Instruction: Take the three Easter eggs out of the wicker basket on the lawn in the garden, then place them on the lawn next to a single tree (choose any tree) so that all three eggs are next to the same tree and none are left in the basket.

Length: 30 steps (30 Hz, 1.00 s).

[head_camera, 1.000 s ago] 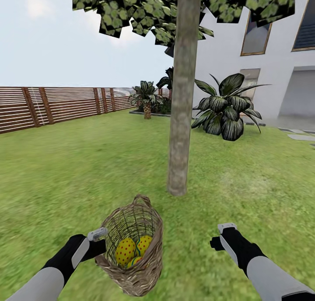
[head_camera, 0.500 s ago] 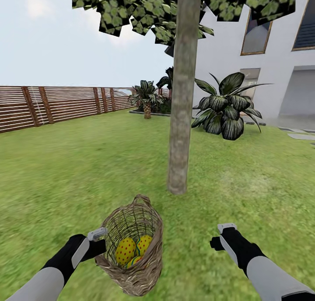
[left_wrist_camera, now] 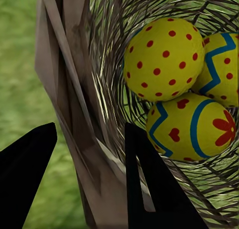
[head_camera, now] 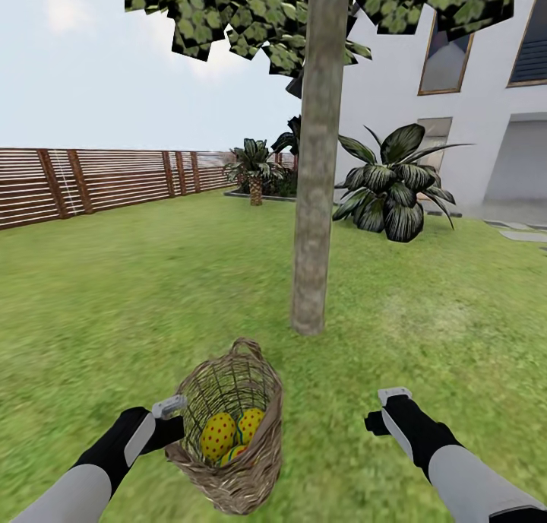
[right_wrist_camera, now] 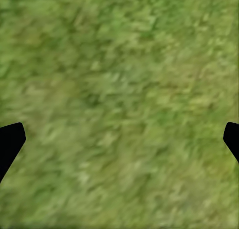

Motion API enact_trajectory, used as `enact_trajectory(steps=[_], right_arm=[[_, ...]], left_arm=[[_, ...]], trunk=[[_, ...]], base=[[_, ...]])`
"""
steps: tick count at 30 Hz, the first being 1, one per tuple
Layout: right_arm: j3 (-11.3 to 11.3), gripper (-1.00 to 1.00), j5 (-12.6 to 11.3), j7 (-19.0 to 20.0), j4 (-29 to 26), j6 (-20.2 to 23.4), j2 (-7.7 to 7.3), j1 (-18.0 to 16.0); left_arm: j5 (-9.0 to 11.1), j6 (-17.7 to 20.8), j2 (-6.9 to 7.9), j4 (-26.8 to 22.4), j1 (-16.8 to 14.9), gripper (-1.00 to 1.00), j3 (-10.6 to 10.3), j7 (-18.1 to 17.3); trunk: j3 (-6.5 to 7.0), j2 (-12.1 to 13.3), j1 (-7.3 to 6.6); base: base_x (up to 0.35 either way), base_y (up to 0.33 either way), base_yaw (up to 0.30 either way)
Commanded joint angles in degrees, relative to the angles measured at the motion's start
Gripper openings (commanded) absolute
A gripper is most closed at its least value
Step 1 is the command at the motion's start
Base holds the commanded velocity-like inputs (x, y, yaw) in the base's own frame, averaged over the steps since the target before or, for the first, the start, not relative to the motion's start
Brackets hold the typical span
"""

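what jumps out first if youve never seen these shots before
The wicker basket low in the head view, with the bright yellow Easter eggs piled inside it, draws the eye first. The left gripper straddles the basket's rim, one finger inside and one outside. Just beyond the basket, the tree rises from the lawn, while the right gripper hovers open over bare grass.
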Motion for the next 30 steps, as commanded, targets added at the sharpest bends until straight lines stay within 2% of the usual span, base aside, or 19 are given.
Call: enact_trajectory(steps=[1, 30], right_arm=[[0.4, 1.00, -0.6, -0.4, -0.1, 0.3, -0.06, 0.0], [0.5, 1.00, -0.6, -0.4, -0.1, 0.3, 0.18, 0.0]], left_arm=[[1.0, 0.3, -0.03, -0.1, 0.0, -1.00, 0.1, 0.3], [1.0, 0.3, -0.10, -0.1, 0.0, -1.00, 0.2, 0.3]], trunk=[[-0.24, -0.5, 0.22], [-5.45, -12.1, 6.59]], base=[[0.000, 0.000, 0.000], [0.000, 0.000, 0.000]])
